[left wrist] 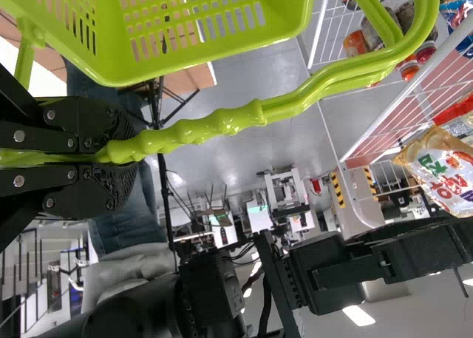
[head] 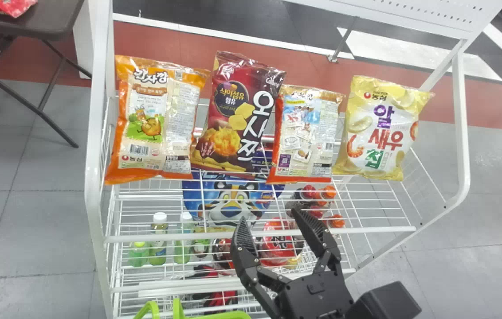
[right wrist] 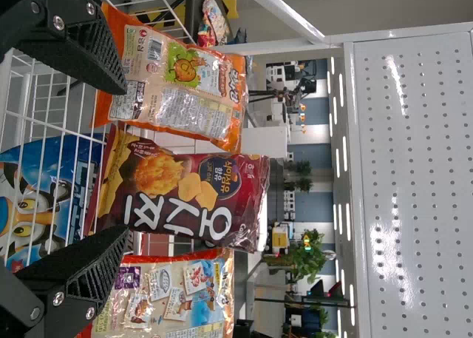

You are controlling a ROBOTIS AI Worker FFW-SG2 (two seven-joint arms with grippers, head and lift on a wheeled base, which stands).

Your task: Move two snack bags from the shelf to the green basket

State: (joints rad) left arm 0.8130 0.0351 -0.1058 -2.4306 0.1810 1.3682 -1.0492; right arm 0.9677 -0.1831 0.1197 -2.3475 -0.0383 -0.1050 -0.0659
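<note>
Right gripper (head: 268, 215): jaws wide, holding nothing; in the head view, over the front rail (head: 260, 235) of the white rack, apart from the bags. Left gripper (left wrist: 122, 157): jaws closed round the ribbed handle (left wrist: 222, 122) of the green basket (left wrist: 199, 53). Snack bags, four, in a row on the upper shelf, from the left: orange-edged bag (head: 158, 119); dark red bag (head: 237, 119); red-and-cream bag (head: 306, 133); yellow bag (head: 382, 128). In the right wrist view, dark red bag framed between the fingers; one finger across the lower corner of the orange-edged bag, the other near the foot of the red-and-cream one, probably without contact. Edges: left upright (head: 96, 133) hard by the orange-edged bag; neighbouring bags close-set, with little room between. Wider room from the yellow bag to the right side frame (head: 464, 133); open space also between the spread fingertips and the row. Below, through the wires: blue bag (head: 231, 201), green bottles (head: 158, 237), red-capped bottles (head: 317, 192). At far left, dark table (head: 42, 24), red packet (head: 13, 6) on top.
</note>
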